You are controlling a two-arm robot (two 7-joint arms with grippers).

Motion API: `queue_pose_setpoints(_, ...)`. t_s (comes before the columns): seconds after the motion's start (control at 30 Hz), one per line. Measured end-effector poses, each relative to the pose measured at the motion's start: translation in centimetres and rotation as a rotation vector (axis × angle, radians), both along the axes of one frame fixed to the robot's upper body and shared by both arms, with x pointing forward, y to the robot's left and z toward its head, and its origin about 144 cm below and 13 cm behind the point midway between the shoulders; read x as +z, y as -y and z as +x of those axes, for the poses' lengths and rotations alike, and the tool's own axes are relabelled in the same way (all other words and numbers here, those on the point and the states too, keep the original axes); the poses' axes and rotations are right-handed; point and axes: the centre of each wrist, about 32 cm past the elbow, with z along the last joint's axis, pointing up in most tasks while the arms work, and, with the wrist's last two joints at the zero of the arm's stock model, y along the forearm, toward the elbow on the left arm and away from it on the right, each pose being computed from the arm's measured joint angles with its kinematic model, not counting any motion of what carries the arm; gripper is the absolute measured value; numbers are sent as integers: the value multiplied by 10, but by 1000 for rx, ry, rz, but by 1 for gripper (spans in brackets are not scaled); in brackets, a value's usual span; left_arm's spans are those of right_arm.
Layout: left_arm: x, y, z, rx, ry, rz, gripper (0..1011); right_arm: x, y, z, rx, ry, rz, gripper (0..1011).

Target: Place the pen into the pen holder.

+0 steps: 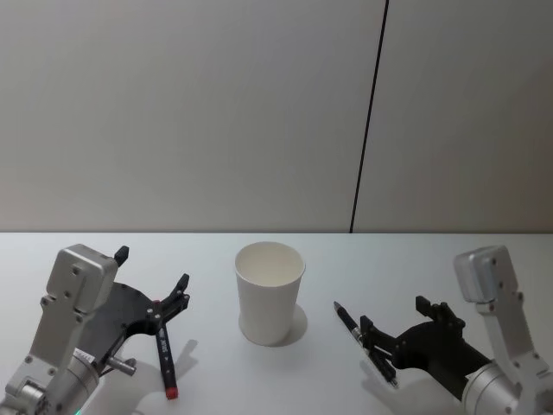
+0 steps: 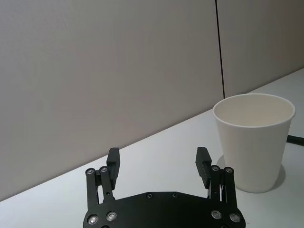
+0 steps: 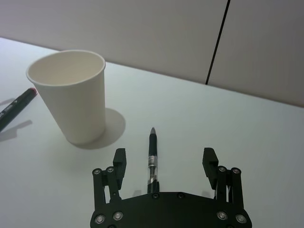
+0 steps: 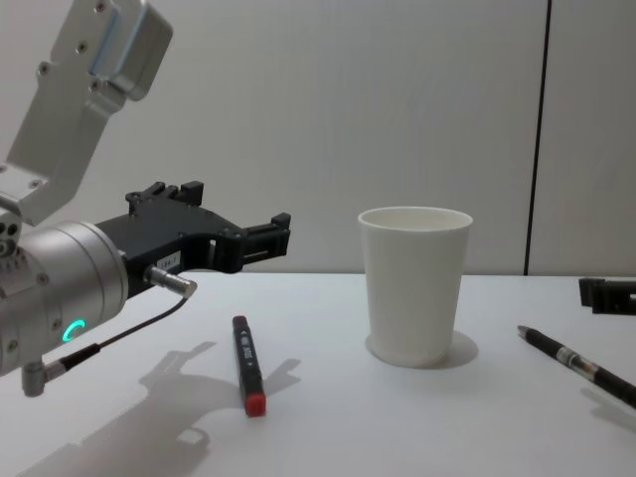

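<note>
Paper cup [image 1: 270,298] upright mid-table [image 1: 449,259]. Pen [image 1: 361,340] flat on table at cup's 4 o'clock, near but apart, tip pointing to 11 o'clock. Over pen's rear half: right claw [image 1: 393,316], fingers spread wide, one either side of barrel, neither touching. At cup's 9 o'clock: left claw [image 1: 152,270], raised above table, likewise spread, gripping nothing. Beneath it, black marker [image 1: 166,353] with red cap, at cup's 8 o'clock.

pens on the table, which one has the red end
The marker near the left tool: black with a red end. The other pen, between the open fingers of the right tool, is black with a clear section.
</note>
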Motion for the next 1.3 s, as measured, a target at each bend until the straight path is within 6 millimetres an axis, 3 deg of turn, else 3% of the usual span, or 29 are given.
queue_pose_setpoints(0.67, 0, 0, 0, 0, 0, 0, 1003, 19, -18, 18, -89, -178, 2, 1001)
queue_pose_setpoints(1.3, 0, 0, 0, 0, 0, 0, 1003, 16, -36, 41, -124, -245, -5, 1001)
